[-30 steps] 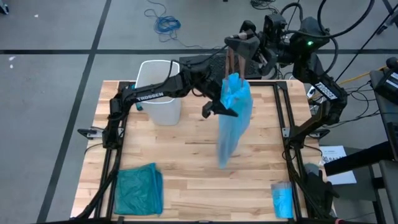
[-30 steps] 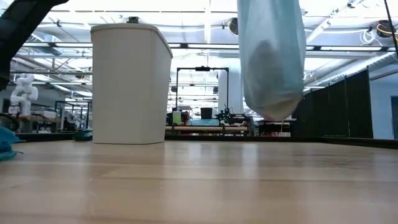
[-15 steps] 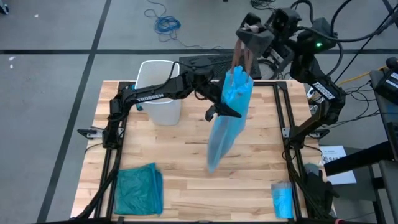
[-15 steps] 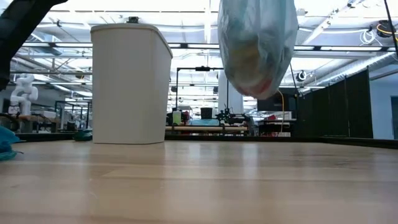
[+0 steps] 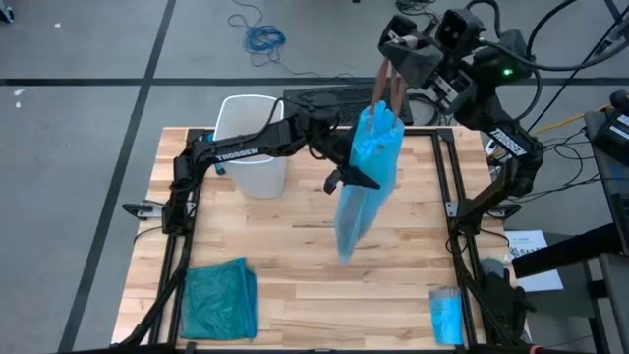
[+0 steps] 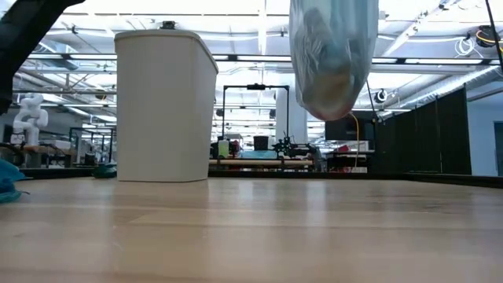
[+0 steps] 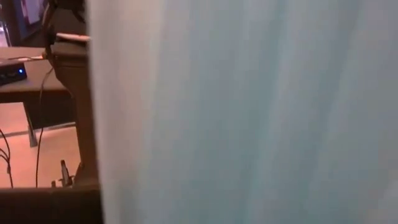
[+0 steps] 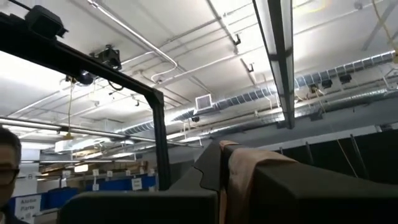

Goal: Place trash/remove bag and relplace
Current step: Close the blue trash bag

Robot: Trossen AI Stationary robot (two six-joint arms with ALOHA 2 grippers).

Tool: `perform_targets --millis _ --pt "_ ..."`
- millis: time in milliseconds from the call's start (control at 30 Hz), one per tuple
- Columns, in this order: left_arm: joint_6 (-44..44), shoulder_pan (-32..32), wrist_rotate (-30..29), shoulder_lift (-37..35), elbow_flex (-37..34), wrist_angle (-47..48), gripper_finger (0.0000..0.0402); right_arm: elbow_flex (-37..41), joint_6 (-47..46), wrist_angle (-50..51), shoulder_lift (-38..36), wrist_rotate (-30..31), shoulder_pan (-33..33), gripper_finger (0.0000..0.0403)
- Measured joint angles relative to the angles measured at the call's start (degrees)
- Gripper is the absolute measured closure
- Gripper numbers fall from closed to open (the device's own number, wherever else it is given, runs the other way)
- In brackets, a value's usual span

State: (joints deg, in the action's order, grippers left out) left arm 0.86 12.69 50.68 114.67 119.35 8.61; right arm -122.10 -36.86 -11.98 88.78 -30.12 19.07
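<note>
Lifting out the filled liner is the step in hand: the bag [image 5: 366, 182] hangs in the air over the bench [image 5: 295, 256], near its twelve o'clock edge, clear of the white bin [image 5: 252, 146] at about ten o'clock. It is pale blue and see-through, with dim trash [image 6: 334, 67] bulging at its bottom. The right end effector [image 5: 401, 50] is clamped together on the bag's top. The left end effector [image 5: 346, 175] presses against the bag's side; whether it grips, I cannot tell. Next, I judge, the bag must be carried off and set down.
</note>
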Motion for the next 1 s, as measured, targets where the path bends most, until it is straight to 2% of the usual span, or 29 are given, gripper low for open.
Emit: perform_targets --millis 100,233,433,600,733,900,1000 --pt "-0.14 -0.03 0.00 0.00 0.00 0.49 0.0220 -0.01 -0.48 0.17 0.12 0.19 -0.06 0.0403" --pt "-0.23 -0.03 0.00 0.00 0.00 1.54 0.0220 0.01 -2.13 -6.80 1.15 -1.63 -0.51 0.0403" --pt "-0.22 -0.37 0.00 0.00 0.00 1.57 0.0220 -0.10 -2.22 -3.17 1.61 -1.16 -0.63 0.0403" --pt "0.26 -1.09 0.00 1.74 0.00 1.52 0.0220 0.04 -8.19 -16.20 3.97 -3.41 -1.29 0.0403" --pt "0.26 -2.06 -0.02 2.34 -0.02 1.71 0.0220 -0.12 -8.09 -10.89 3.64 -2.71 -1.14 0.0403" --pt "0.15 -2.76 -0.02 2.32 -0.02 1.61 0.0220 0.08 -8.39 -14.84 3.83 -3.00 -1.60 0.0403" --pt "0.07 -2.71 -0.06 2.29 -0.02 1.57 0.0220 -0.18 -8.12 -13.62 2.96 -3.22 -1.57 0.0403"
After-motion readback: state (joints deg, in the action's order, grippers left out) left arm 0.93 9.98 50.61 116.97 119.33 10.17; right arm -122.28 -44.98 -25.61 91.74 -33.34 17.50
